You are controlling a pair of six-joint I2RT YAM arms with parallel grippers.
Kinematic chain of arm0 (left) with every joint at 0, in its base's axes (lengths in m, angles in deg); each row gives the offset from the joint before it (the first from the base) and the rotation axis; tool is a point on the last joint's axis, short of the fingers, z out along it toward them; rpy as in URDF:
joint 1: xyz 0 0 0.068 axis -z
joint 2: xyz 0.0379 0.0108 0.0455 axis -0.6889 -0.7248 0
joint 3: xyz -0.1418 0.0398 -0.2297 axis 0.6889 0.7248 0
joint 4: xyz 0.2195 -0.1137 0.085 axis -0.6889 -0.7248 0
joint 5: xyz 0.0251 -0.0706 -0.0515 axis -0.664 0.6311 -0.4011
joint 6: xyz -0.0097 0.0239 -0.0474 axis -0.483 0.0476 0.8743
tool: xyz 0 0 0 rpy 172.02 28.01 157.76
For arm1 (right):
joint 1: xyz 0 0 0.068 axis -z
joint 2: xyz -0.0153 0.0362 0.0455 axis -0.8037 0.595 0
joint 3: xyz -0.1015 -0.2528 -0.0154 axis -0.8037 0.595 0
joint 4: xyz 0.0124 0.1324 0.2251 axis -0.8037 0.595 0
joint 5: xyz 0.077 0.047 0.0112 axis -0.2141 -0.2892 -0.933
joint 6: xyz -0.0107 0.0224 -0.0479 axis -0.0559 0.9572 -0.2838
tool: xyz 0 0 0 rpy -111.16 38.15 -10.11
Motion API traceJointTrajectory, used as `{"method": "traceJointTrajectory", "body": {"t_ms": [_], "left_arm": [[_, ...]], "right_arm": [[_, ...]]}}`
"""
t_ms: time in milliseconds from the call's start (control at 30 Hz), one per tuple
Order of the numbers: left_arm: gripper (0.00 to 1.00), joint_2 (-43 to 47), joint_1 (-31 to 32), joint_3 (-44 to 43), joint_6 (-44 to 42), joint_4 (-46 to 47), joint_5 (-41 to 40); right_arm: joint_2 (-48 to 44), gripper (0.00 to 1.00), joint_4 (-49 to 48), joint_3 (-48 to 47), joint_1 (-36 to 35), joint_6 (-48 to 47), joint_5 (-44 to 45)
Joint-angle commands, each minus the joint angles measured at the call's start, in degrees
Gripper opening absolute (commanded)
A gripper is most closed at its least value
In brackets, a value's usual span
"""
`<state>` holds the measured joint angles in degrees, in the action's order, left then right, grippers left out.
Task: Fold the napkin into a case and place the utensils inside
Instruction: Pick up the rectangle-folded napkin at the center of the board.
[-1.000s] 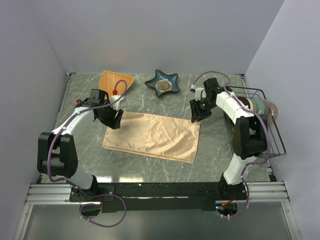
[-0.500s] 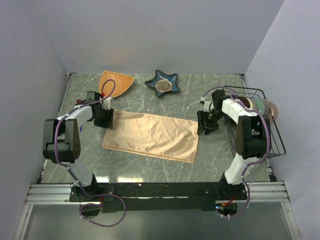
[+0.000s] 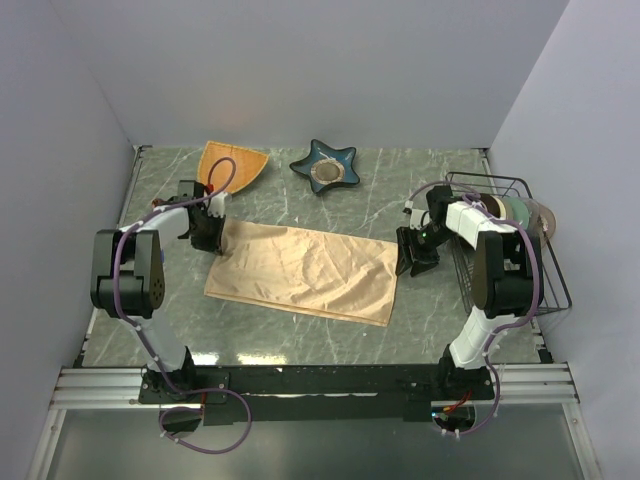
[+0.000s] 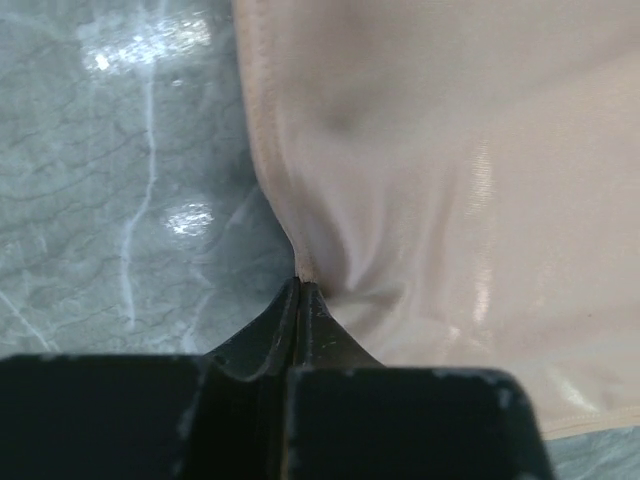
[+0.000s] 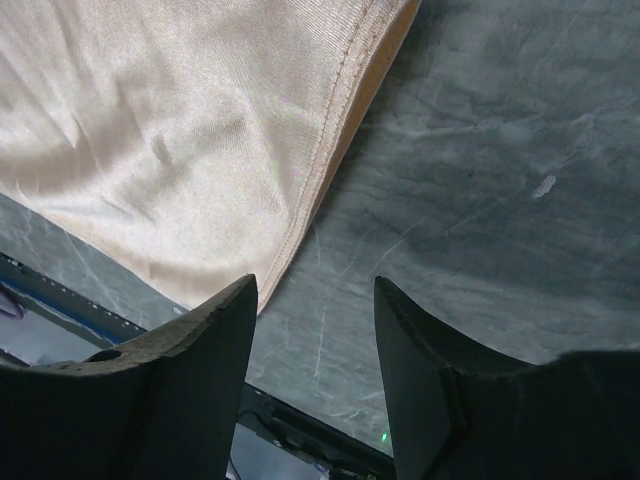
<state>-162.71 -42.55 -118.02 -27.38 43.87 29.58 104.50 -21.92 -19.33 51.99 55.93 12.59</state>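
Grey-green marbled tabletop (image 3: 440, 330) fills the overhead view, and the napkin (image 3: 305, 270) lies flat at its centre as a long peach rectangle. My left gripper (image 3: 208, 238) is at the cloth's left edge, its fingers pressed together on the hem, which puckers at their tips. My right gripper (image 3: 412, 258) is at the upper-right corner, fingers spread apart, with the stitched edge just beside one of them.

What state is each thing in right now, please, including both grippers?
napkin: lying flat, creased, not yet a case.
left gripper: jaws shut on the napkin's edge.
right gripper: jaws open beside the napkin's other edge, holding nothing.
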Motion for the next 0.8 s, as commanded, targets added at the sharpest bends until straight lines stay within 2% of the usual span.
{"method": "traceJointTrajectory", "body": {"t_ms": [0,167,300,467,733,767], "left_arm": [[0.01,3.02,1.11,-1.97,1.07,-0.84,2.36],[0.01,8.38,2.6,-4.08,2.56,-2.69,4.21],[0.01,11.02,6.29,-4.78,2.91,-3.74,3.24],[0.01,10.77,8.05,-6.54,4.32,-4.88,4.81],[0.01,7.43,15.7,-10.32,7.31,-5.85,8.25],[0.01,6.99,16.57,-11.02,9.75,-5.85,8.6]], "right_arm": [[-0.71,0.58,-0.59,0.11,0.62,0.35,-1.48],[-0.97,0.58,-0.33,-0.07,0.71,0.0,-1.49],[-0.79,0.58,-0.33,-0.42,0.71,0.08,-1.57],[-0.79,0.58,-0.06,-0.77,0.71,0.08,-1.57],[-1.06,0.58,-0.24,-0.25,0.71,0.08,-1.4],[-0.97,0.58,-0.24,-0.16,0.71,0.0,-1.48]]}}
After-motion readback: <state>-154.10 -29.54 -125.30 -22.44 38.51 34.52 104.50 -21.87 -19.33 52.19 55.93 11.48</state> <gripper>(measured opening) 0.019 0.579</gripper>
